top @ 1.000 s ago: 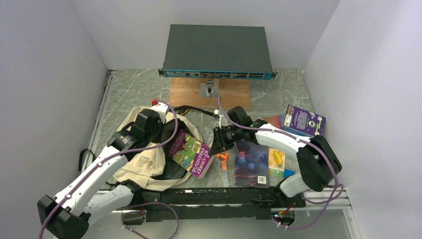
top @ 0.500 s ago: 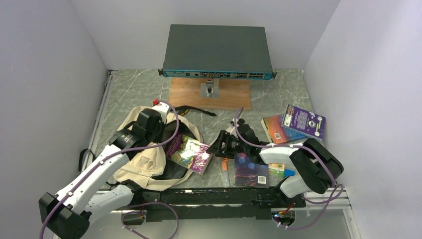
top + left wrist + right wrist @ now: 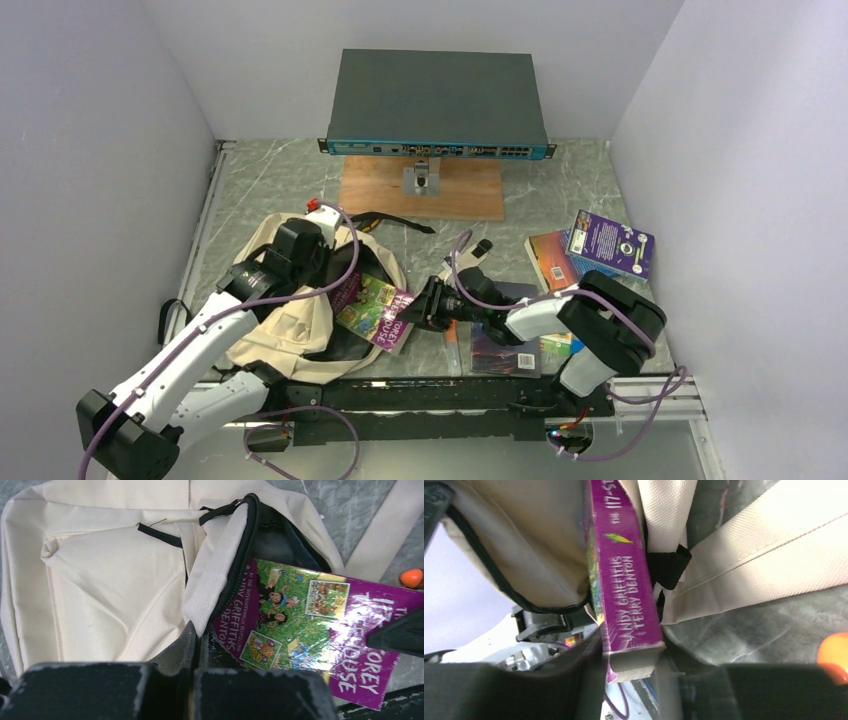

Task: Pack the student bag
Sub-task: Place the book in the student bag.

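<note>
I read right pincer clamped on near end of purple paperback book, jaws partly apart round its thickness. Book's long axis runs from pincer toward frame left. Its far end sits inside black-zippered mouth of soft beige canvas student bag, which lies lower left on tabletop. My left pincer pinched shut on mouth's rim. Right arm nearer; I judge next push goes leftward along book's length.
</note>
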Robot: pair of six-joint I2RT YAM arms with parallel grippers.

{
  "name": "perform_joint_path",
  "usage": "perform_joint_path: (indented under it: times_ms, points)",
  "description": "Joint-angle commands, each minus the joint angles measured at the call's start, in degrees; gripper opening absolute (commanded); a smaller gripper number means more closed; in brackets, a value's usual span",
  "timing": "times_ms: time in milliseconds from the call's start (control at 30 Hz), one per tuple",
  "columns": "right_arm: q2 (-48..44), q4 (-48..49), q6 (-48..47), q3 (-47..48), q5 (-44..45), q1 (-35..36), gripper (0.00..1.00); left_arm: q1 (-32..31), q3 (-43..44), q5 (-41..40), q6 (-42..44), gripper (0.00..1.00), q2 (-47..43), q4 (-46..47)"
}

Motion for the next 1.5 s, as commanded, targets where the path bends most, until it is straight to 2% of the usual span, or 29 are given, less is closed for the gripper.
perform_joint_path:
  times_ms: [0, 33, 67, 133, 267, 400, 567, 667, 800, 1033, 1133, 1300, 1467]
  points:
    - [3.3, 7.4, 4.5, 2.8, 0.4, 1.2, 0.19, 0.3, 2.5, 4.2, 0.4, 0.0, -1.4, 3.6]
    - [3.6, 7.3, 4.5, 3.2, 0.0, 1.2, 0.05, 0.3, 3.9, 6.2, 0.4, 0.0, -1.0, 2.6]
    - [3.6, 7.9, 4.4, 3.8, -1.0, 1.2, 0.0, 0.2, 6.1, 8.5, 0.3, 0.0, -0.1, 0.6]
    - [2.3, 7.4, 2.8, 5.9, -3.8, 0.9, 0.0, 0.3, 11.1, 10.5, -0.8, 0.0, 1.9, -5.1]
    - [-2.3, -0.4, -0.8, 11.5, -5.4, 0.9, 0.0, 0.2, 16.7, 10.7, -1.9, 0.0, 3.1, -12.1]
    - [-1.0, -1.9, 0.1, 17.1, -9.6, 1.1, 0.0, 0.2, 19.3, 8.6, -1.2, 0.0, 1.4, -12.8]
    - [4.6, -0.9, 2.1, 25.6, -11.8, 2.1, 0.0, 0.2, 23.2, 15.4, -0.3, 0.0, 1.8, -12.2]
    - [7.1, -3.5, 1.9, 29.8, -11.9, 2.8, 0.0, 0.3, 23.8, 16.1, 0.0, 0.0, 1.6, -10.3]
    - [6.6, -8.7, 0.5, 27.5, -9.0, 3.0, 0.0, 0.2, 25.7, 15.7, 1.7, 0.0, 1.7, -9.0]
    - [3.9, -11.0, -1.5, 21.6, -6.8, 2.3, 0.0, 0.3, 26.1, 7.9, 4.0, 0.0, -1.4, -6.9]
    - [4.0, -11.4, -1.9, 21.3, -6.5, 1.8, 0.0, 0.2, 26.4, 7.7, 4.7, 0.0, -2.2, -7.7]
    - [6.6, -8.6, -0.7, 26.5, -7.7, 2.3, 0.0, 0.2, 25.9, 13.3, 2.6, 0.0, -1.8, -7.2]
    - [8.9, -6.2, 0.2, 33.1, -6.8, 3.2, 0.0, 0.3, 25.4, 15.6, 2.1, 0.0, -0.7, -6.8]
